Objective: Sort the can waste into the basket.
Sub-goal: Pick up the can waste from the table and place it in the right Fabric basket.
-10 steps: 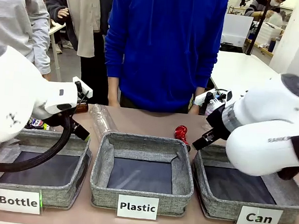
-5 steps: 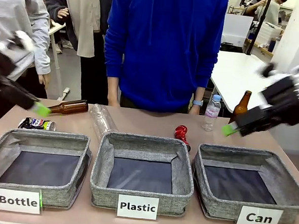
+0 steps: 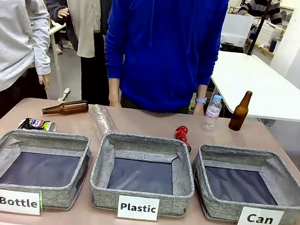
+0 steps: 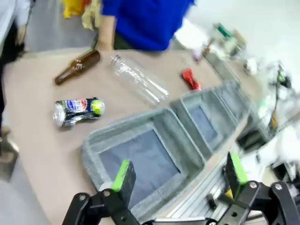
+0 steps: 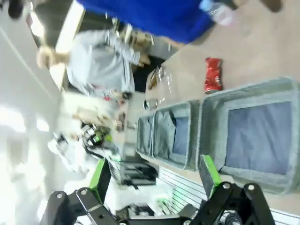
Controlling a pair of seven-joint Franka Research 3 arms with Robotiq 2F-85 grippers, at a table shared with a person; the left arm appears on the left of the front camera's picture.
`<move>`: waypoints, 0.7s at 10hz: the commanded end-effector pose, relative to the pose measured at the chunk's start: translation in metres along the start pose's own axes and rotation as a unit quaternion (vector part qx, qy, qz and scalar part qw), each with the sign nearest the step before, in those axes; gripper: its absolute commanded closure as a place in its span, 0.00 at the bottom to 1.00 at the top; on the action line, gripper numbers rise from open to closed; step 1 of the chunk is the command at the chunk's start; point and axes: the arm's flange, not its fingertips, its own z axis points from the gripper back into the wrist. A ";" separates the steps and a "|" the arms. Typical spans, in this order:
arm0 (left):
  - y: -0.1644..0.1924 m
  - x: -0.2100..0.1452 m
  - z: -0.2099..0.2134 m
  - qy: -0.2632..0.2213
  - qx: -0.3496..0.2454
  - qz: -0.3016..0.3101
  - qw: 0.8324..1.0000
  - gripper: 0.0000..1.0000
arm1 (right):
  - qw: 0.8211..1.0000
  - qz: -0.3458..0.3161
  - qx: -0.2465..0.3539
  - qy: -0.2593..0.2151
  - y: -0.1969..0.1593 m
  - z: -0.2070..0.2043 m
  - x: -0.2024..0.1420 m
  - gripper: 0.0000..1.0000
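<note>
Left gripper [image 4: 179, 171] and right gripper [image 5: 154, 172] both have jaws wide apart

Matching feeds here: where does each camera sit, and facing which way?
Front: robot's side, facing across three baskets to a person in blue.
Left wrist: above the table's left end, looking down past the open left pincer at the dark can.
Right wrist: rolled sideways, looking past the open right pincer at the Can basket.
All share the red can.

shiny red can [image 3: 182, 134], dented, tilted on table, just right of centre. dark printed can [image 3: 37, 124] on its side, far left, mid-height. grey Can basket [image 3: 213, 204] upright, lower right, dark lining showing.
</note>
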 end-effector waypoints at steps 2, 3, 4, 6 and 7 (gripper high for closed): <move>0.046 -0.013 0.008 -0.126 0.002 0.172 0.977 0.00 | 0.996 -0.080 0.034 -0.036 -0.085 -0.016 -0.008 0.00; 0.043 -0.020 0.000 -0.138 0.017 0.202 0.969 0.00 | 0.995 -0.086 0.027 -0.043 -0.094 -0.017 -0.008 0.00; 0.040 -0.017 0.023 -0.092 0.008 0.126 0.988 0.00 | 0.996 -0.074 0.022 -0.040 -0.070 0.016 0.002 0.00; 0.040 -0.017 0.023 -0.092 0.008 0.126 0.988 0.00 | 0.996 -0.074 0.022 -0.040 -0.070 0.016 0.002 0.00; 0.040 -0.017 0.023 -0.092 0.008 0.126 0.988 0.00 | 0.996 -0.074 0.022 -0.040 -0.070 0.016 0.002 0.00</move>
